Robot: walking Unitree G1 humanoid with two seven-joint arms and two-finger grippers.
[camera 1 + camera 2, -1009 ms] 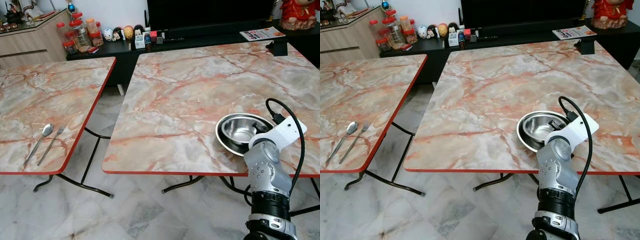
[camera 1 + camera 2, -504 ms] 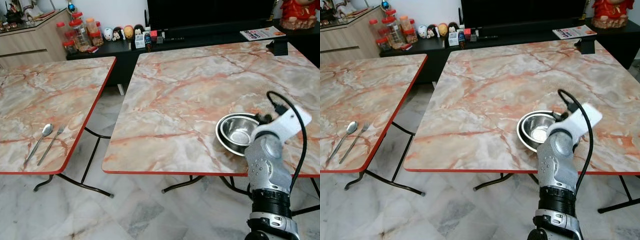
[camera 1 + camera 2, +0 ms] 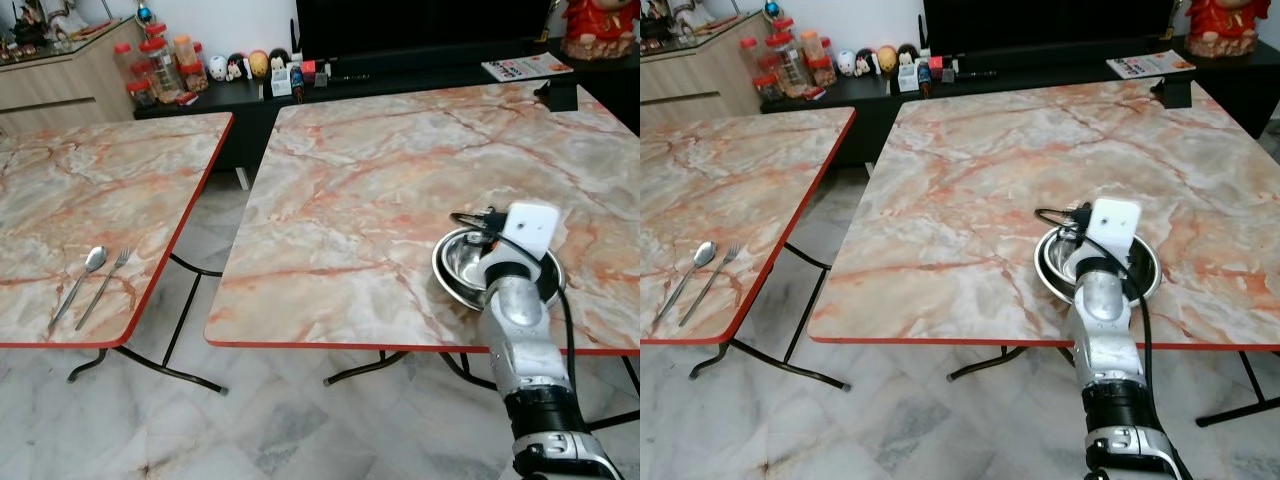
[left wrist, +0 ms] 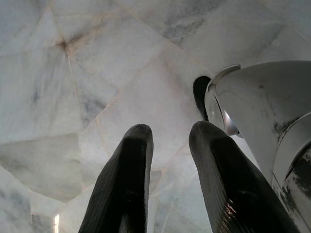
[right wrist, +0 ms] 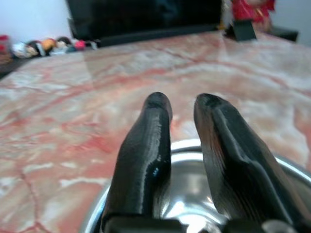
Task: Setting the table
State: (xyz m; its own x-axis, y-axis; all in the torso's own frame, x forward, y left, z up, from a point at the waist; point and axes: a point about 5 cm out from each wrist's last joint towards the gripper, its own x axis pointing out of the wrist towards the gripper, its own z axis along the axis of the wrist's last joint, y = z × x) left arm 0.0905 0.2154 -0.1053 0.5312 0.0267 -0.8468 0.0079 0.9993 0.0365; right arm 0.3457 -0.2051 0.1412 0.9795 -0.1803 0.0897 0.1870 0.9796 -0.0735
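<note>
A steel bowl [image 3: 462,265] sits near the front right of the right marble table [image 3: 370,170]. My right arm [image 3: 517,320] reaches up from below, and its wrist is over the bowl. In the right wrist view my right gripper [image 5: 182,110] hangs just above the bowl [image 5: 189,194], fingers a narrow gap apart with nothing between them and tips past the far rim. A spoon [image 3: 90,264] and a fork [image 3: 116,264] lie side by side near the front edge of the left table [image 3: 100,180]. My left gripper [image 4: 170,138] hangs idle over the floor, fingers apart.
A gap of marble floor [image 3: 200,250] separates the two red-edged tables, with black metal legs under each. Behind them a low black cabinet [image 3: 230,100] holds jars and small figures. A leaflet [image 3: 525,67] and a dark block [image 3: 558,94] are at the far right.
My right wrist has swung from the bowl's right side to over the bowl, its white block now facing me. The bowl, spoon and fork have stayed put.
</note>
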